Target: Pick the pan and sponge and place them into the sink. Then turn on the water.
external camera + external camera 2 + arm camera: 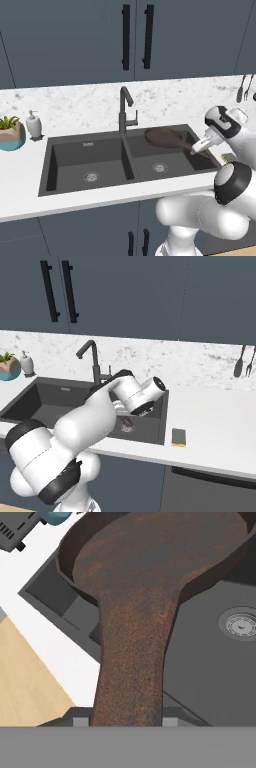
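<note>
The robot's two-finger gripper (196, 147) is pinched tight on the long handle of the round, shallow dark brown frying pan (163, 137), holding it in the air over the right basin of the dark grey double-basin sink (90, 176). In the left base view the pan sits up near the basin's back edge, close beside the tall dark gooseneck faucet (125, 111). The hand view looks straight along the rust-brown handle to the bowl, with a round metal drain (241, 624) below it.

The risks, as I judge them: the grip is far out on the handle, so the heavy bowl could twist or sag in the fingers. Swinging left could knock the pan into the faucet or the centre divider, and letting go from this height would drop it hard into the basin.

The small yellow sponge (178, 437) — dark face up — lies on the white counter (215, 421) near its front edge, just right of the sink, not yet moved. A marbled backsplash and dark blue cabinets stand behind; a white soap bottle (33, 124) and potted plant (10, 132) sit at the counter's left end.
</note>
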